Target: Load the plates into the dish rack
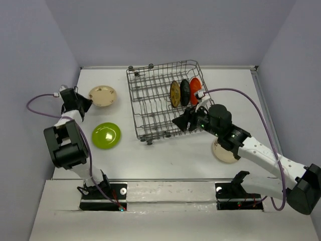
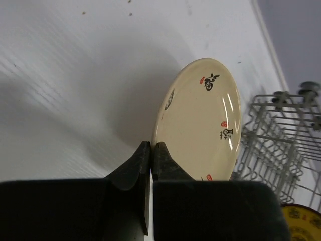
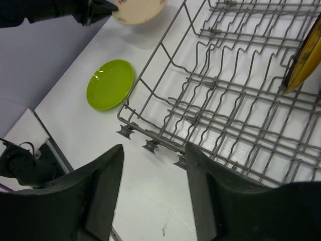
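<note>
The grey wire dish rack [image 1: 155, 100] stands mid-table. A brown-and-yellow plate [image 1: 174, 94], a black plate [image 1: 185, 92] and an orange plate [image 1: 194, 90] stand upright in its right end. My left gripper [image 1: 83, 103] is shut on the rim of a cream plate with small dark and red marks [image 2: 200, 115], left of the rack. The lime green plate [image 1: 106, 135] lies flat in front of it. My right gripper [image 3: 153, 150] is open and empty above the table at the rack's near edge. Another cream plate [image 1: 223, 153] lies partly hidden under the right arm.
Grey walls close in the table on the left, back and right. The rack [image 3: 241, 100] has small feet along its near edge, just past my right fingers. The lime plate [image 3: 110, 84] and the held cream plate [image 3: 138, 10] show beyond it.
</note>
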Robot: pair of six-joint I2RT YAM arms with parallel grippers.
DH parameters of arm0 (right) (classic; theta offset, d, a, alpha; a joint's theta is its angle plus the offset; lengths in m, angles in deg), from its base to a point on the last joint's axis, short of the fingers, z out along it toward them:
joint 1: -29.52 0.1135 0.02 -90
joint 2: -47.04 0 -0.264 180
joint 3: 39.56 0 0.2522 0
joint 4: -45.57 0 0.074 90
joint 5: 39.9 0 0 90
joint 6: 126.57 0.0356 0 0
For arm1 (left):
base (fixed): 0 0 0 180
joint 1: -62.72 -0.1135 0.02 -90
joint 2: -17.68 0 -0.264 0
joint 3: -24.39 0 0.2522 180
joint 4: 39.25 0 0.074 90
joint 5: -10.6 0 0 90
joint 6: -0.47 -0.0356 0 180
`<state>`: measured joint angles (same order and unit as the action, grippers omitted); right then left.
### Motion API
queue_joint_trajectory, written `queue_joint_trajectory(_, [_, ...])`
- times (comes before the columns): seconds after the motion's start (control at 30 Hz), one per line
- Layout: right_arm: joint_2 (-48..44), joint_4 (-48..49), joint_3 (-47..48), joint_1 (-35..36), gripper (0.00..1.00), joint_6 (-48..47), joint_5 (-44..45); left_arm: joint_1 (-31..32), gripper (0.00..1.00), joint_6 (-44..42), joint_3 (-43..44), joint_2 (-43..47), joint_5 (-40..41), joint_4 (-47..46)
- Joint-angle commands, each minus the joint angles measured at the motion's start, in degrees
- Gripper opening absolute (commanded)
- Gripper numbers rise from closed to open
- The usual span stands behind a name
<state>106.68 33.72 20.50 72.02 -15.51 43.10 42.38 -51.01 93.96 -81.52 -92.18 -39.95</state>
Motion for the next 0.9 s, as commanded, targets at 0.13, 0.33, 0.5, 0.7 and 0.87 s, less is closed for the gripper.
queue_joint_trajectory(0.13, [7.2,3.6,9.1,0.5,0.76,1.4,-7.2,5.8,0.06,2.6,-7.4,27.6,1.5,-7.6])
queue_joint_trajectory(0.33, [14.7,2.5,17.4,0.5,0.86,-0.8,-9.7,17.0,0.06,-1.8,-8.3,39.2,-7.7,-5.4])
queue_joint_trajectory(0.5, [19.1,-1.6,24.5,-0.6,0.86,-1.0,-9.9,22.5,0.06,-5.8,-10.6,46.0,-14.6,-2.6])
queue_joint_trajectory(0.7, [21.1,-1.7,27.4,-1.3,0.87,0.0,-10.4,25.0,0.06,-9.5,-13.9,53.1,-19.3,0.0])
queue_joint_trajectory(0.87, [22.5,0.4,28.1,-1.3,0.78,1.5,-13.6,27.5,0.06,-11.8,-15.4,54.7,-22.6,-0.5])
